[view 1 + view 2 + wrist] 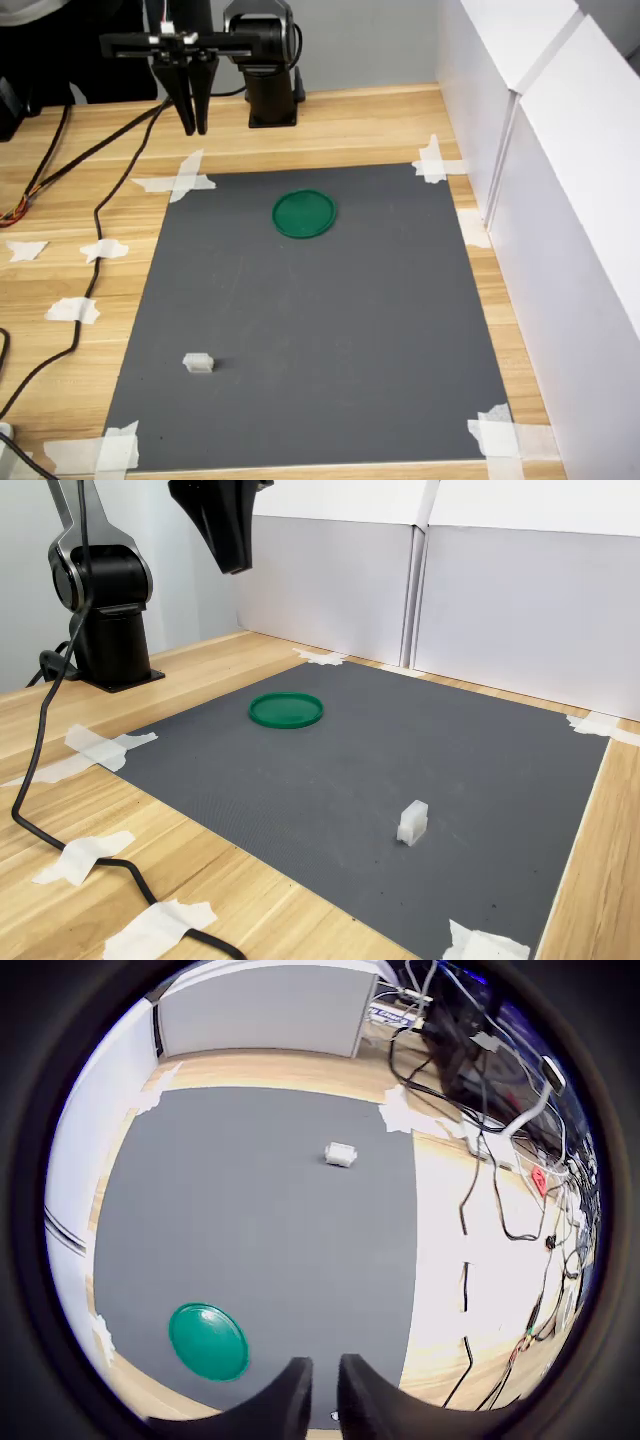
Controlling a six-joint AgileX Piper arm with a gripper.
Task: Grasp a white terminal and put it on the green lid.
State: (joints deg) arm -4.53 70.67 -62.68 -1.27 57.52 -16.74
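The gripper is seen raised above the wooden table near the arm's base, its jaws almost together and nothing held between them. The white terminal is found well apart from it, on the grey mat toward the first exterior view's lower left. The green lid lies between them, nearer the gripper.

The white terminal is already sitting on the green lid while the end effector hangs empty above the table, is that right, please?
Not quite: in the first exterior view the white terminal lies on the grey mat, well apart from the green lid, which is bare. The end effector does hang empty above the table.
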